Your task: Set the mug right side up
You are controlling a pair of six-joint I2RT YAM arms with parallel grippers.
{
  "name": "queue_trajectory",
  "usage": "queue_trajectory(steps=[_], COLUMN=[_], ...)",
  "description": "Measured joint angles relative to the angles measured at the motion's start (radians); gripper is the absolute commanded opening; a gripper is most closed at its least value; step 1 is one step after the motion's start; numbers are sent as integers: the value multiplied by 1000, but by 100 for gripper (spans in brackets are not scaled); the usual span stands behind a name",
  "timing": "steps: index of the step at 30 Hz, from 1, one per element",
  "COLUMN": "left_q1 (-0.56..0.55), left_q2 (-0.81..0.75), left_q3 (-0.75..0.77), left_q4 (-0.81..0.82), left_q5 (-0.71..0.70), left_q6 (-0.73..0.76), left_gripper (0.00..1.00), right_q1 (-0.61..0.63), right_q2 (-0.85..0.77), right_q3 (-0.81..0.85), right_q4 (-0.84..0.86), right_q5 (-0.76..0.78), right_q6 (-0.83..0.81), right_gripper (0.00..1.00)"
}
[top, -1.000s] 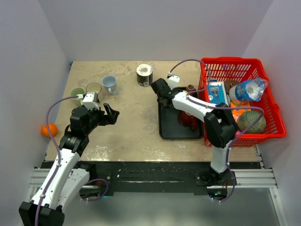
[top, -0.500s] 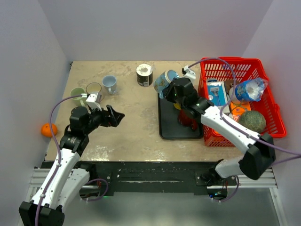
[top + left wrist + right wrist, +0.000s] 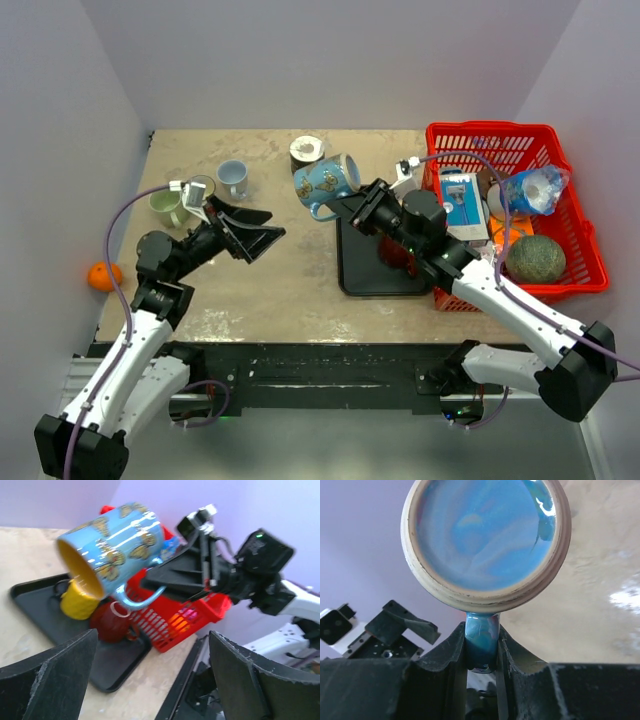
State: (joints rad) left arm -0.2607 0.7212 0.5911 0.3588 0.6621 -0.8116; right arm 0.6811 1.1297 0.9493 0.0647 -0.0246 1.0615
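Mug (image 3: pixel 326 182) — tilted, airborne by tray (image 3: pixel 355 272) | right pincer (image 3: pixel 342 205) clamped on handle (image 3: pixel 142 597) | left pincer (image 3: pixel 270 226) apart — facing it

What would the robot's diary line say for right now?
right gripper: shut on blue mug handle | blue mug: in the air, tipped sideways | left gripper: open, empty
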Motion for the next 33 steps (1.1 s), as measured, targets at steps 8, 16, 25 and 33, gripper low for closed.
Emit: queue_trajectory(steps=[8, 16, 25, 33], left_q1=[-162, -180, -180, -182], left_q2=[86, 101, 102, 95], left_q3=[1, 1, 2, 1], left_q4=[160, 193, 209, 241], left_q5=[-50, -163, -235, -262], left_q6=[-130, -334, -454, -533], left_gripper=[96, 96, 83, 46], right_q1=[53, 103, 152, 177], right_q2=[0, 15, 63, 72], right_q3=[-61, -47, -28, -28], right_q4=[193, 333, 448, 501], right_q5=[-47, -60, -115, -151], right_q6=[175, 185, 162, 115], right_gripper=[0, 0, 0, 0])
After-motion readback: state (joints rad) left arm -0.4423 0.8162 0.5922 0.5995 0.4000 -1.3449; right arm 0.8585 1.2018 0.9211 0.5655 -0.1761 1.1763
